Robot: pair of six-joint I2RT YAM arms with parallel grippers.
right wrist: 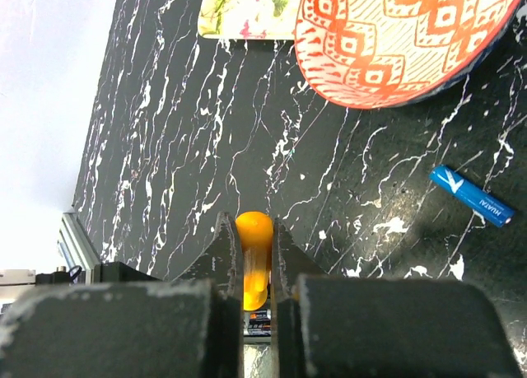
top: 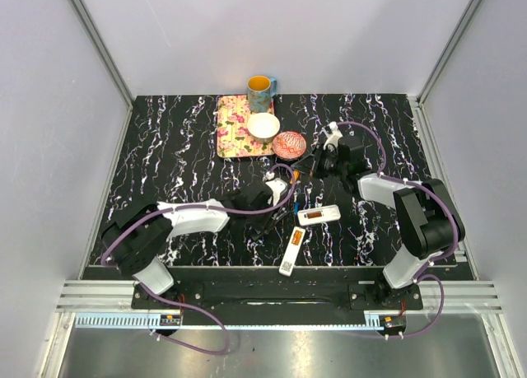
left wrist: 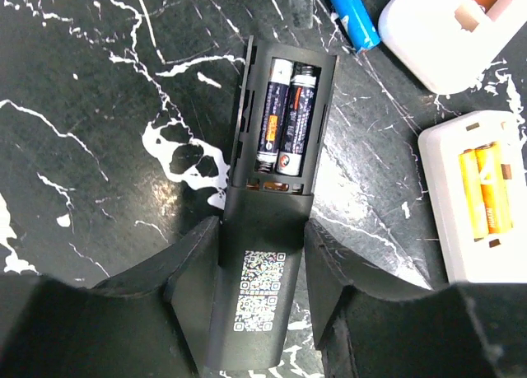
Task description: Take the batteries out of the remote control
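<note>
My left gripper (left wrist: 263, 231) clamps black remote (left wrist: 262, 308); two dark batteries (left wrist: 286, 119) in open bay just ahead of fingertips. My right gripper (right wrist: 251, 223) pinches orange rounded piece (right wrist: 254, 242); blue battery (right wrist: 472, 195) ahead, off right.

Overhead camera surveys the whole table (top: 165, 147); both wrist cameras hover close.

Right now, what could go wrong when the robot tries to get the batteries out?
The left fingers hold the black remote only near its middle, so it might twist when its two batteries are pried. The loose blue battery nearby could roll if bumped. The right fingers are shut on an orange item, so they likely can't grab more yet.
</note>
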